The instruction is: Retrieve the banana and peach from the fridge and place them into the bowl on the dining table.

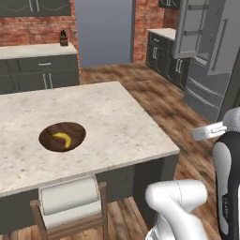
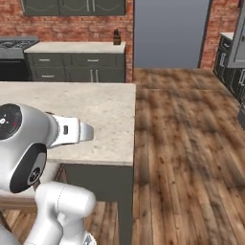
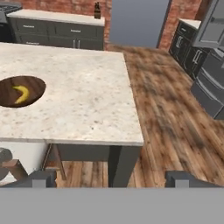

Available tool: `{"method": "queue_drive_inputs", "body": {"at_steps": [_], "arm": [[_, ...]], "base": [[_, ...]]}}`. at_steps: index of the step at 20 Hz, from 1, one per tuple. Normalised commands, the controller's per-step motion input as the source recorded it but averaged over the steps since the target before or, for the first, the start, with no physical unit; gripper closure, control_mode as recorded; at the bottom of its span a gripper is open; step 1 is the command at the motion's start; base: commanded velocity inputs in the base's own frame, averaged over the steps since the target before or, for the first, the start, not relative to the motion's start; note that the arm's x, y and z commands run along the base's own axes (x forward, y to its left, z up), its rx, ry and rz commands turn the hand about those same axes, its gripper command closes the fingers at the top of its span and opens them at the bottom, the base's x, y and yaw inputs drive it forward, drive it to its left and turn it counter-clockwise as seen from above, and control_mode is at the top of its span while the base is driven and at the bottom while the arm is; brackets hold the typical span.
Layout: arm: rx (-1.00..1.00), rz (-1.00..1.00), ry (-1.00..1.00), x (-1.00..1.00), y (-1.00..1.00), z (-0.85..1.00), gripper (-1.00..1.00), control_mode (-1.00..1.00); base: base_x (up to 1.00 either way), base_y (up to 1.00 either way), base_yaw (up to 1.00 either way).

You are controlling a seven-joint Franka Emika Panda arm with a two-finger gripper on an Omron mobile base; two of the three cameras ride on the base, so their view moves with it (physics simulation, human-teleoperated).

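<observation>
1. The small curved yellow banana (image 1: 63,139) already lies in the shallow round dark brown bowl (image 1: 75,129). The bowl sits on the big beige speckled stone table (image 1: 112,122), near its front edge & toward the left side.
2. The hand (image 3: 113,178) is spread wide w/ nothing in it. It hangs just off the table's front right corner, over the wood floor (image 3: 175,118).
3. I can't see the round orange-red peach anywhere, so I think it's in the tall grey fridge (image 1: 213,79) to be fetched.
4. The fridge stands well apart from the table, across the floor on the right. One grey door (image 1: 192,28) looks swung open, w/ shelves on its inner side.
5. Next step, I think: drive to the fridge. To do it well, go wide of the table's right edge & corner, then come at the open side straight on. Keep the hand spread till it's around the peach, bc a ball rolls away if bumped.
6. In the way: that open door, maybe. The floor between looks free.
7. Also around: a wood chair w/ a white cushion (image 1: 70,199) tucked at the table's front edge, dark cabinets (image 1: 40,70) at the brick wall, & a small dark thing (image 1: 63,38) on top of them; too small to tell what.
</observation>
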Motion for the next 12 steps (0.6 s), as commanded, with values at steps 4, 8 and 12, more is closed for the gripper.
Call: {"method": "queue_drive_inputs", "body": {"at_steps": [4, 8, 12], "arm": [[0.0, 0.0, 0.0, 0.0, 0.0, 0.0, -1.0, 1.0], [0.0, 0.0, 0.0, 0.0, 0.0, 0.0, -1.0, 1.0], [0.0, 0.0, 0.0, 0.0, 0.0, 0.0, -1.0, 1.0]], "base": [[0.29, -1.0, -0.18], [0.55, -1.0, -0.14], [0.69, -1.0, -0.13]]}}
